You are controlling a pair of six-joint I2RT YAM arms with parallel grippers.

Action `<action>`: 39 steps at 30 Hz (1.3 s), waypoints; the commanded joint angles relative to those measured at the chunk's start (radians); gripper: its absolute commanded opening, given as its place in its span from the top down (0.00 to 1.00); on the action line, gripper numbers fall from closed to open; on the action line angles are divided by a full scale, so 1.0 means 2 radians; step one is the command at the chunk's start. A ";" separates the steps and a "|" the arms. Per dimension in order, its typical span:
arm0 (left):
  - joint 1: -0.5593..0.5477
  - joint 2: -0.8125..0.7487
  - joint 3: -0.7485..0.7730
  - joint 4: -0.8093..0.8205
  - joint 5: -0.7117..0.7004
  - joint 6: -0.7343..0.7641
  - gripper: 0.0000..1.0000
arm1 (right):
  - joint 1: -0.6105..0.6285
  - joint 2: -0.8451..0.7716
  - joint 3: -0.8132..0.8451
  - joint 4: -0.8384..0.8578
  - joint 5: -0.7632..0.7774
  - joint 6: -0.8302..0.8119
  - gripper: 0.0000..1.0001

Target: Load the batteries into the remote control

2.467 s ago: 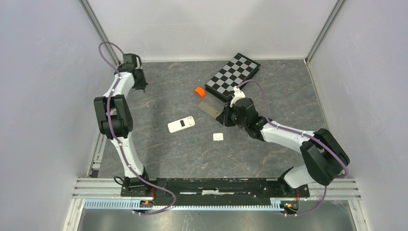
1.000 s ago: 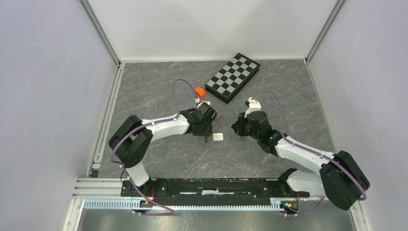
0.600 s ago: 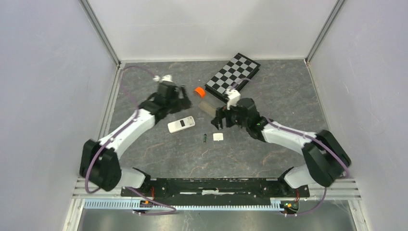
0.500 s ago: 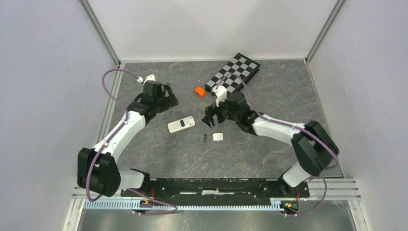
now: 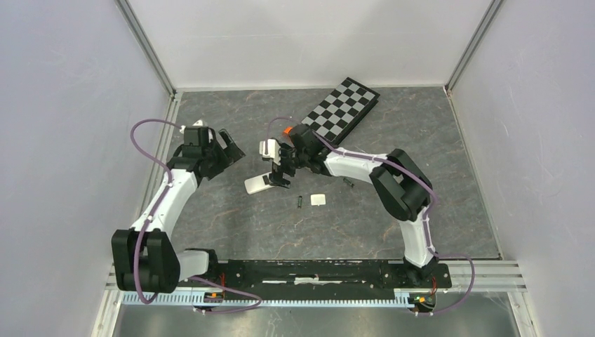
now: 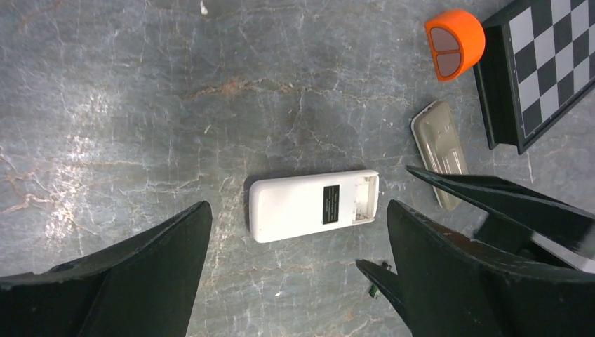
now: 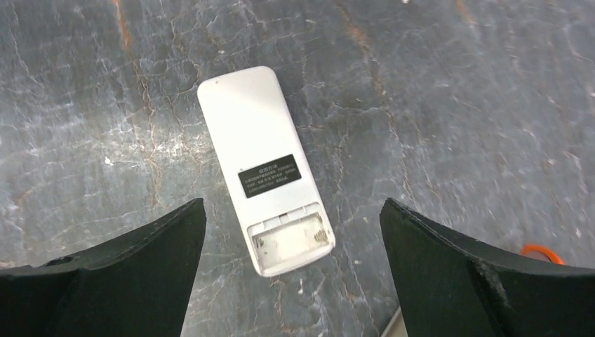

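My left fingers (image 6: 140, 281) are spread wide with nothing in them, hanging above the surface (image 5: 231, 225) off to the left of the remote control (image 6: 312, 205), which shows between them in the wrist view. My right fingers (image 7: 126, 270) are just as wide and empty, hovering directly over the remote. It lies flat, face down, label up, its battery bay (image 7: 291, 242) uncovered. One battery (image 5: 299, 201) lies loose on the surface near the remote's open end, just beside a small white cover (image 5: 318, 199). A second battery (image 5: 346, 183) lies further right, close under my right arm. Beyond the remote I see a beige oblong piece (image 6: 438, 144), then an orange roll (image 6: 455, 42) beside the corner of a chessboard (image 5: 340, 112) at the far side
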 commanded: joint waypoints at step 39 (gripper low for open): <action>0.064 0.007 -0.146 0.156 0.324 -0.032 0.00 | -0.003 -0.016 0.008 -0.080 -0.117 -0.085 0.73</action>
